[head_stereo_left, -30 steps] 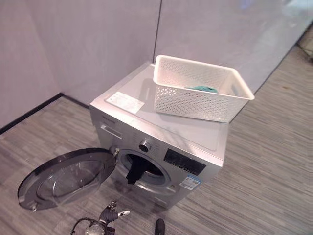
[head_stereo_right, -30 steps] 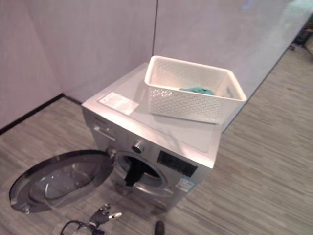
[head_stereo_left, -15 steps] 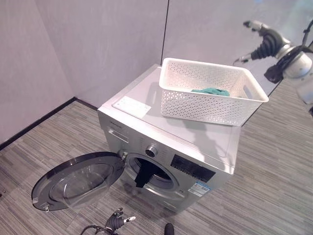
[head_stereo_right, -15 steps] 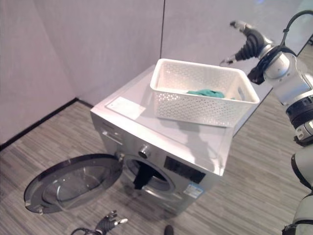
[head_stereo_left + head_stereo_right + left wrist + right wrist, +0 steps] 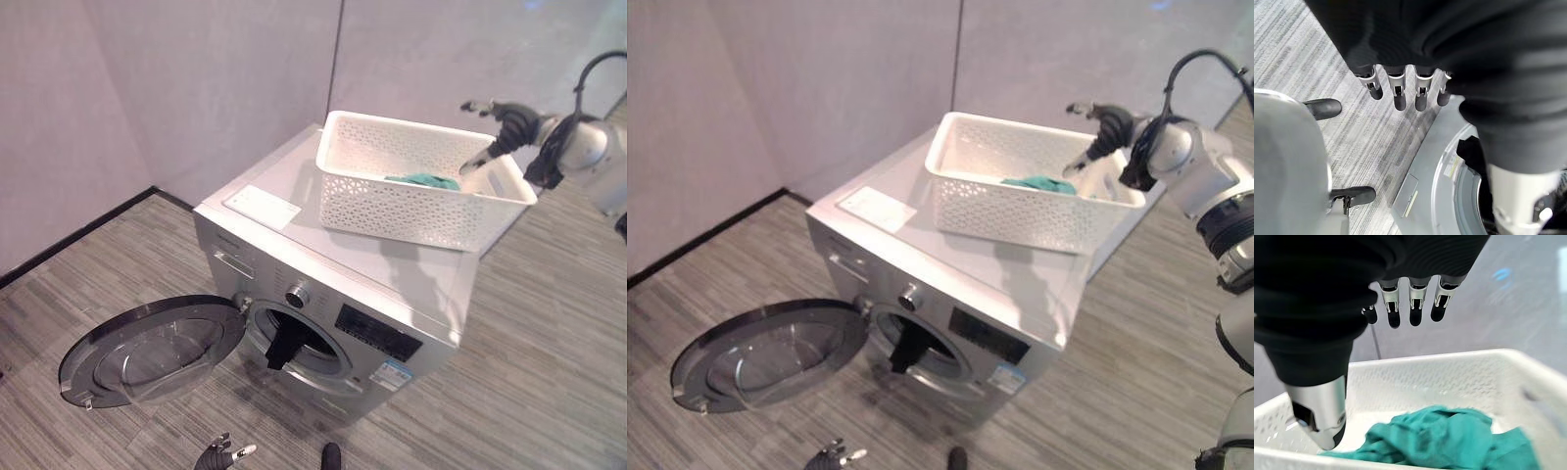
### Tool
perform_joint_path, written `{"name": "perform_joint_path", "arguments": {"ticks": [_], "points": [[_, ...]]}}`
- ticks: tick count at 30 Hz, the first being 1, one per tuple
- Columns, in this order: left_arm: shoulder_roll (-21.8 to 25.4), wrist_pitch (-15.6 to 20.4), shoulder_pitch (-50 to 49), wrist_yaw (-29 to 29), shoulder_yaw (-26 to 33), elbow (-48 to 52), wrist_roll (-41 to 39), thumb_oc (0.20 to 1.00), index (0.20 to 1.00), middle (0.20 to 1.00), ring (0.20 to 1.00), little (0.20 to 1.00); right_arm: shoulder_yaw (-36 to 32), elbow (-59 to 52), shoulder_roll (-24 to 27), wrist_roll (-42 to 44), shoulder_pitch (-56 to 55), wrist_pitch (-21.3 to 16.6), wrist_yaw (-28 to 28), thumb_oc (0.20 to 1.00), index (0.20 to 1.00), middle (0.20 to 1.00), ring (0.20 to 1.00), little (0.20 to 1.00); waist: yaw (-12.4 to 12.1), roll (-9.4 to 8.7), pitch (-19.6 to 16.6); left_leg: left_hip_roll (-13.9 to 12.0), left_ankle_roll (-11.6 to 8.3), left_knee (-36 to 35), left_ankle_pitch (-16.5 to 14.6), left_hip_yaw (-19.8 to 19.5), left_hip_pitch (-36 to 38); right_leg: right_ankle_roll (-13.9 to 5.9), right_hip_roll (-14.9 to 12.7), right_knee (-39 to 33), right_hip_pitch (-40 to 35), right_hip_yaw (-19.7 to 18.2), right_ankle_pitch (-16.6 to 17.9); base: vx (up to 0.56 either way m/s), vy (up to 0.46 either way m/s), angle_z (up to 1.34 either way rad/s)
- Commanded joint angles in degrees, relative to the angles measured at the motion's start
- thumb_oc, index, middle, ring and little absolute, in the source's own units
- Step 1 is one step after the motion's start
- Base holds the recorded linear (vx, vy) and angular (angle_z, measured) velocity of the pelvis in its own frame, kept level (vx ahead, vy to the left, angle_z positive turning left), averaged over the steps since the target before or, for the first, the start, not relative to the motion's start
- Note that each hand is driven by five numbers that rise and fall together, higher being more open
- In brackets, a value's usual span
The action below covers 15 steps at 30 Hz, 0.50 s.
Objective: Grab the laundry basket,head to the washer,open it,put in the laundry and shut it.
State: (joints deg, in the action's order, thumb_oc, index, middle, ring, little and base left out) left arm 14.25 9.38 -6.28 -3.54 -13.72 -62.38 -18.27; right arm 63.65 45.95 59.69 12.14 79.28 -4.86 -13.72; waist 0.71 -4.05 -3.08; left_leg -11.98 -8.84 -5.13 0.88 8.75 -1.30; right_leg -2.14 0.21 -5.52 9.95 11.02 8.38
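A white lattice laundry basket (image 5: 392, 201) stands on top of the silver washer (image 5: 372, 264), with a teal cloth (image 5: 423, 180) lying in it. My right hand (image 5: 505, 122) hovers over the basket's far right end, fingers (image 5: 1415, 303) straight and open, the teal cloth (image 5: 1449, 438) just below them. The washer's round door (image 5: 152, 351) is swung wide open to the left. A dark cloth (image 5: 284, 343) hangs out of the drum opening. My left hand (image 5: 220, 455) hangs at about the height of the drum opening in front of the washer, fingers (image 5: 1396, 88) straight and holding nothing.
Grey walls meet in a corner right behind the washer, with a black skirting along the left wall. A white label (image 5: 263, 206) lies on the washer's top. Striped grey floor (image 5: 549, 372) stretches to the right and front.
My right hand has come down from above and beyond the basket to just over its right end. The left hand sits a little lower. The camera has shifted slightly.
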Motion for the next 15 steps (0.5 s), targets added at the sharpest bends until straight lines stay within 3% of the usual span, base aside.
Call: {"name": "perform_joint_path", "arguments": {"ticks": [1, 15], "points": [[2.92, 1.19, 4.61, 0.14, -1.28, -2.93, -2.45, 1.0, 1.0, 1.0, 1.0, 1.0, -0.05, 7.63, 0.19, -1.75, 9.69, -0.49, 1.7, 1.0, 1.0, 1.0, 1.0, 1.0, -1.29, -2.35, 3.37, -4.45, -2.12, 0.13, 10.75, -5.75, -0.39, -4.54, -3.31, 1.91, -4.47, -1.15, -9.01, 0.05, -0.067, 0.3], [4.18, 1.2, 4.51, -0.86, -1.54, -0.31, -5.29, 1.0, 1.0, 1.0, 1.0, 1.0, -1.61, 22.65, -3.85, -10.23, 5.97, 0.81, -0.37, 1.0, 1.0, 1.0, 1.0, 1.0, -5.14, -1.62, 4.75, -5.12, -2.75, 0.13, 16.23, -12.11, -3.18, -2.85, -2.5, 4.81, -3.59, 2.68, -11.27, 0.02, -0.038, 0.21]]}}
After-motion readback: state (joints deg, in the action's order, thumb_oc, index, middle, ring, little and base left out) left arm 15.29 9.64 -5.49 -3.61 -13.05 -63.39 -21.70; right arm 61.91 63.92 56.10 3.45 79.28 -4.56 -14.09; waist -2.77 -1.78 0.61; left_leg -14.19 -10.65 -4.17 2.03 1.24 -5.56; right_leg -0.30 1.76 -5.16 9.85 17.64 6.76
